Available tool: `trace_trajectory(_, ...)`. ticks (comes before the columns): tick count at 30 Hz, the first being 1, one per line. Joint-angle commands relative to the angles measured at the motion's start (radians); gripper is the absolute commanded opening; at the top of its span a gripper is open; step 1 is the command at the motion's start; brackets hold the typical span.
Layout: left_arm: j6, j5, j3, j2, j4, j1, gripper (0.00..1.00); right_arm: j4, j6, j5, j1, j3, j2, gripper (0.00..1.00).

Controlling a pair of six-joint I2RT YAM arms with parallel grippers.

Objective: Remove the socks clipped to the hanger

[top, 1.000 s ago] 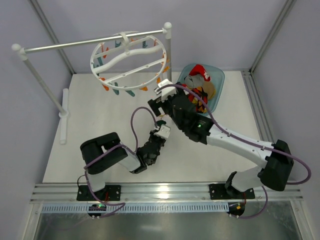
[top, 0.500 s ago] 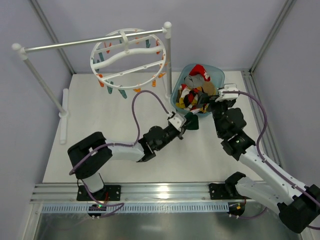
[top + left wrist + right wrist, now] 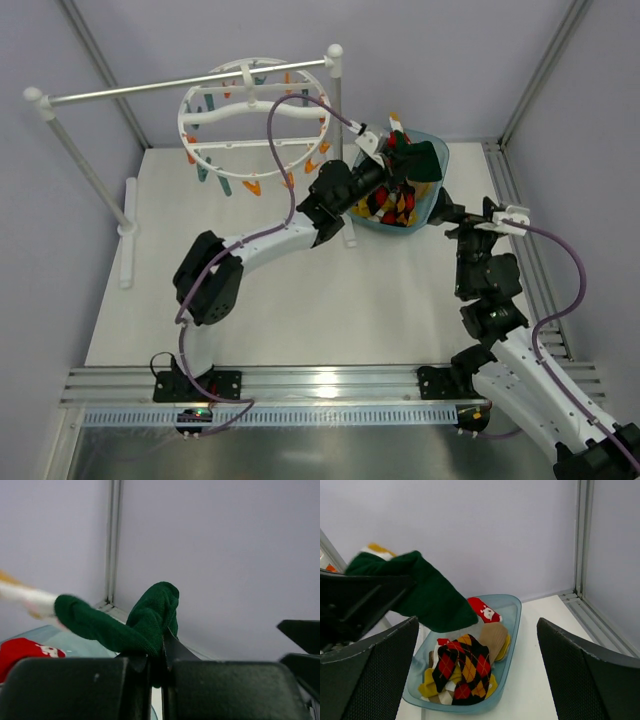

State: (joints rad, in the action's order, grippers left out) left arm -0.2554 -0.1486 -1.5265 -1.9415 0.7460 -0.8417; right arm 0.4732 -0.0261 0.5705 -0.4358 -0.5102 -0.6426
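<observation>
Left gripper jaws pinch the dark green sock over the teal bin; the sock's far end is blurred. The argyle sock is clear only in the right wrist view. Right gripper jaws wide. Hanger hangs on the rail.

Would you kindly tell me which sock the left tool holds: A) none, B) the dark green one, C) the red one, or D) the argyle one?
B: the left tool is pinched shut on the green sock, over the bin.
</observation>
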Motion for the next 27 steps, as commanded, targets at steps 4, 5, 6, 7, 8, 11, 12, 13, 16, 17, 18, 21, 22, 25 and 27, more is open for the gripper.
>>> trace_trajectory(4,-0.157,-0.069,-0.225,-0.266,-0.134,0.053,0.0,0.082,-0.044,0.052,0.012,0.074,0.13,0.99)
trace_trajectory(5,-0.157,-0.059,-0.241,-0.284,-0.132,0.055,0.0,0.076,-0.047,0.051,0.012,0.079,0.142,1.0)
trace_trajectory(6,-0.151,-0.046,-0.247,-0.321,-0.135,0.055,0.0,0.074,-0.051,0.049,0.012,0.084,0.15,1.0)
trace_trajectory(7,-0.144,-0.033,-0.253,-0.338,-0.138,0.055,0.0,0.071,-0.054,0.048,0.014,0.088,0.165,1.0)
trace_trajectory(8,-0.137,-0.025,-0.271,-0.358,-0.145,0.055,0.0,0.07,-0.057,0.045,0.012,0.091,0.169,1.0)
trace_trajectory(11,-0.131,-0.003,-0.306,-0.416,-0.178,0.056,0.0,0.073,-0.058,0.037,0.012,0.093,0.17,1.0)
trace_trajectory(12,-0.133,-0.003,-0.311,-0.428,-0.18,0.059,0.01,0.073,-0.06,0.035,0.012,0.093,0.169,1.0)
trace_trajectory(13,-0.133,-0.008,-0.314,-0.448,-0.18,0.058,0.14,0.073,-0.06,0.034,0.012,0.091,0.166,1.0)
trace_trajectory(16,-0.125,-0.034,-0.314,-0.461,-0.177,0.056,0.91,0.068,-0.061,0.025,0.014,0.084,0.15,0.99)
trace_trajectory(17,-0.122,-0.04,-0.311,-0.452,-0.181,0.056,0.99,0.071,-0.061,0.022,0.014,0.082,0.141,1.0)
trace_trajectory(18,-0.114,-0.037,-0.304,-0.439,-0.185,0.056,1.0,0.07,-0.063,0.017,0.012,0.079,0.136,1.0)
trace_trajectory(21,-0.032,0.044,-0.207,-0.352,-0.149,0.026,1.0,0.07,-0.067,0.008,0.014,0.07,0.115,1.0)
trace_trajectory(22,0.007,0.073,-0.177,-0.321,-0.137,0.015,0.99,0.071,-0.066,0.002,0.014,0.068,0.112,1.0)
trace_trajectory(25,0.161,0.217,-0.017,-0.203,-0.09,-0.074,1.0,0.071,-0.074,-0.011,0.014,0.067,0.101,1.0)
trace_trajectory(27,0.29,0.321,0.055,-0.107,-0.024,-0.118,1.0,0.07,-0.08,-0.017,0.014,0.07,0.097,1.0)
